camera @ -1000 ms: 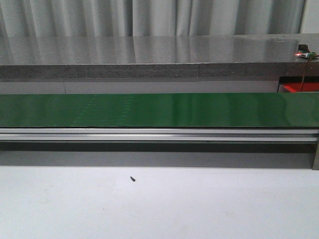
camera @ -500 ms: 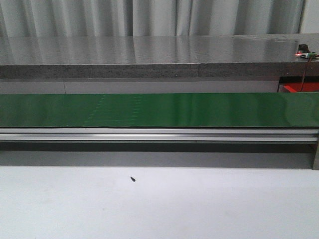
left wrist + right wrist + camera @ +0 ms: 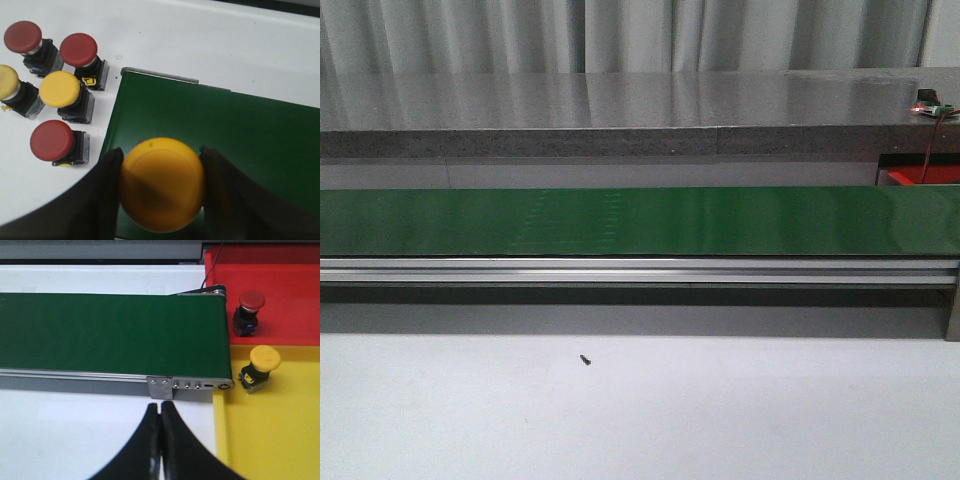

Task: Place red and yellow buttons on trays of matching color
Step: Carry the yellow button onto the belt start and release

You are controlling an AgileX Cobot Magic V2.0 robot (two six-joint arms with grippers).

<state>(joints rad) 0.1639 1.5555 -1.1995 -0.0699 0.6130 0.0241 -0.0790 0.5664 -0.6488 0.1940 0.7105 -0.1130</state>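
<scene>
My left gripper (image 3: 161, 187) is shut on a yellow button (image 3: 162, 185), held over the near end of the green conveyor belt (image 3: 225, 130). Beside the belt on the white table stand several more buttons: red ones (image 3: 78, 50) (image 3: 23, 37) (image 3: 52, 140) and yellow ones (image 3: 60, 89) (image 3: 7, 82). In the right wrist view my right gripper (image 3: 160, 407) is shut with nothing in it, over the white table just short of the belt's far end (image 3: 200, 330). A red button (image 3: 251, 301) stands on the red tray (image 3: 285, 295); a yellow button (image 3: 264, 359) lies on the yellow tray (image 3: 270, 430).
The front view shows the long green belt (image 3: 640, 220) on its aluminium rail (image 3: 640, 270), a grey counter (image 3: 620, 110) behind it, and a small dark speck (image 3: 586, 359) on the white table. Neither arm appears there.
A faint pattern on the belt has drifted to the right in the front view. Nothing else has changed there.
</scene>
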